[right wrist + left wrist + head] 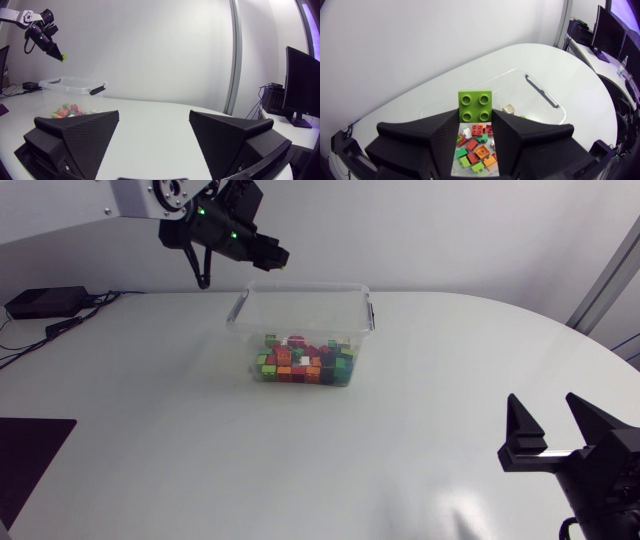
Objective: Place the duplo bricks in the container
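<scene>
The left hand (475, 119) grips a green brick (475, 105); below it the clear container (300, 286) holds a heap of coloured bricks (303, 362). The right hand (555, 422) is open, well apart.

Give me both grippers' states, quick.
Left gripper: closed on a green brick, above the container.
Right gripper: open, holding nothing.
</scene>
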Controlling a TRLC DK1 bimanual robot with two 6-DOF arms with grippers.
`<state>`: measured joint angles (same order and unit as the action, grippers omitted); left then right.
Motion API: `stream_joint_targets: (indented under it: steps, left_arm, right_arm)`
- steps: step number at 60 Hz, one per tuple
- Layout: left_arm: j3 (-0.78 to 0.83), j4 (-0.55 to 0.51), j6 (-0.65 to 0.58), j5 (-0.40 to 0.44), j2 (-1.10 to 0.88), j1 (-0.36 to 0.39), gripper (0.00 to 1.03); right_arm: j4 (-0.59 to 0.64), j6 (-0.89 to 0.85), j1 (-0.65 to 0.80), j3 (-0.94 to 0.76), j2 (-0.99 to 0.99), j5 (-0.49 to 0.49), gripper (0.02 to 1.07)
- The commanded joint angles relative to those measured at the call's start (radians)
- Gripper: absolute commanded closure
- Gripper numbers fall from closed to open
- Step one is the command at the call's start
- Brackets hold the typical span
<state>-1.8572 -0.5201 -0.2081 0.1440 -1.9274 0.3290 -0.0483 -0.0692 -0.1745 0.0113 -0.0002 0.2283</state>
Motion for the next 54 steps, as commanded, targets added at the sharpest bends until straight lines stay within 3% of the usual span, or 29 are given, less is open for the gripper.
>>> stream_joint_targets:
  steps: [1,6,9,11,12,14,15,17,30,40,48,52,54]
  left_arm:
    - [-0.056,0.012,0.036,-0.02,-0.084,0.007,0.79]
    - [-0.076,0.012,0.038,-0.035,-0.127,0.021,0.78]
    - [-0.086,0.009,0.038,-0.04,-0.143,0.028,0.7]
    - [-0.088,0.009,0.035,-0.052,-0.154,0.038,0.49]
    - [-0.089,0.009,0.035,-0.054,-0.156,0.039,0.47]
    - [-0.099,0.008,0.027,-0.064,-0.171,0.05,0.19]
    - [-0.105,0.0,0.027,-0.066,-0.176,0.053,0.1]
    - [-0.108,-0.008,0.026,-0.066,-0.182,0.058,0.04]
    - [-0.065,-0.037,0.019,-0.09,-0.05,0.054,0.04]
    - [0.087,-0.015,0.013,-0.113,0.166,-0.018,0.04]
    - [0.271,0.071,0.003,-0.135,0.346,-0.097,0.04]
    - [0.388,0.163,-0.008,-0.156,0.436,-0.127,0.04]
    - [0.494,0.258,-0.025,-0.17,0.512,-0.15,0.04]
  right_arm:
    - [0.01,-0.017,0.003,-0.016,-0.004,-0.007,0.06]
    - [0.008,-0.017,0.003,-0.016,-0.004,-0.007,0.06]
    - [0.008,-0.017,0.003,-0.016,-0.004,-0.007,0.06]
    - [0.008,-0.017,0.003,-0.016,-0.004,-0.007,0.06]
    - [0.008,-0.017,0.003,-0.016,-0.004,-0.007,0.06]
    - [0.008,-0.017,0.003,-0.016,-0.004,-0.007,0.06]
    - [0.008,-0.017,0.003,-0.016,-0.004,-0.007,0.06]
    - [0.008,-0.017,0.003,-0.016,-0.004,-0.007,0.06]
    - [0.008,-0.017,0.003,-0.016,-0.004,-0.007,0.06]
    - [0.008,-0.017,0.003,-0.016,-0.004,-0.007,0.06]
    - [0.008,-0.017,0.003,-0.016,-0.004,-0.007,0.06]
    - [0.01,-0.017,0.003,-0.016,-0.004,-0.007,0.06]
    - [0.008,-0.017,0.003,-0.016,-0.004,-0.007,0.06]
